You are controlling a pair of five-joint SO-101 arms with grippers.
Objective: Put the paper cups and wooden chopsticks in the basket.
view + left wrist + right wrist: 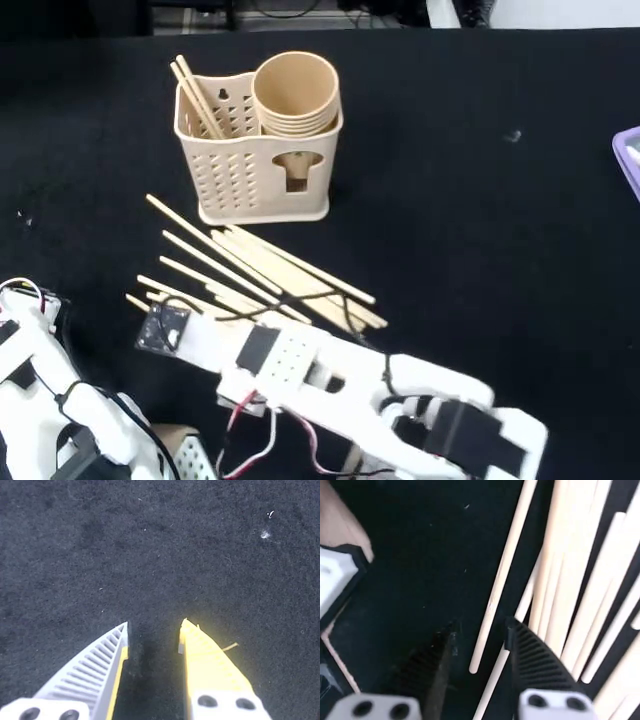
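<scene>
The beige basket stands at the back of the black table. Stacked paper cups sit in one compartment, and a few wooden chopsticks lean in the other. Several loose chopsticks lie fanned out in front of it. My right arm lies low across the near-left end of this pile. My right gripper is open, and the end of one chopstick lies between its black fingers, with more chopsticks beside it. My left arm is at the near-left corner. My left gripper is open over bare cloth.
A purple object pokes in at the right edge. A tan board and a perforated white part sit at the near edge between the arms. The black cloth to the right of the basket is free.
</scene>
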